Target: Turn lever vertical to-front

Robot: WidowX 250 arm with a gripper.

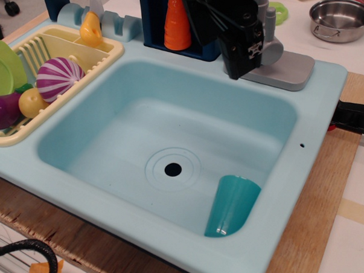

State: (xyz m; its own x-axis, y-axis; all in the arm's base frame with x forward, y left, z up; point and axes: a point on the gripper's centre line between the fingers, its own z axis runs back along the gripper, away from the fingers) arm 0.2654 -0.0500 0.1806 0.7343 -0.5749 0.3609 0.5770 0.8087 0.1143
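From my remote station I see the black robot gripper [241, 43] at the far edge of the pale blue plastic toy sink [317, 115], directly in front of the matte grey plastic toy tap lever [268, 45]. The lever stands on its flat grey rectangular base [285, 71] at the far right corner of the sink unit. The gripper body hides most of the upright post; I cannot tell whether its fingers are apart, together, or clamped on the lever.

The sink unit rests on a wooden tabletop [329, 190] whose bare board shows along the near and right edges. Inside the basin, a teal plastic cup [232, 205] lies on its side in the near right corner, beside the round drain hole [172, 169].

At the left edge, a cream plastic dish rack [57, 48] holds a lime green plate [0, 66], a purple-and-white striped toy vegetable [58, 77], a purple toy eggplant [4, 110] and a yellow ball-shaped toy [33, 102]. An orange cone [177, 23] stands in a dark blue holder [156, 29] at the far edge, left of the gripper.

Behind the sink, toward the far right corner, a shiny steel pot [340, 19] sits on a white surface. A black cable [30, 249] curves across the near left corner.
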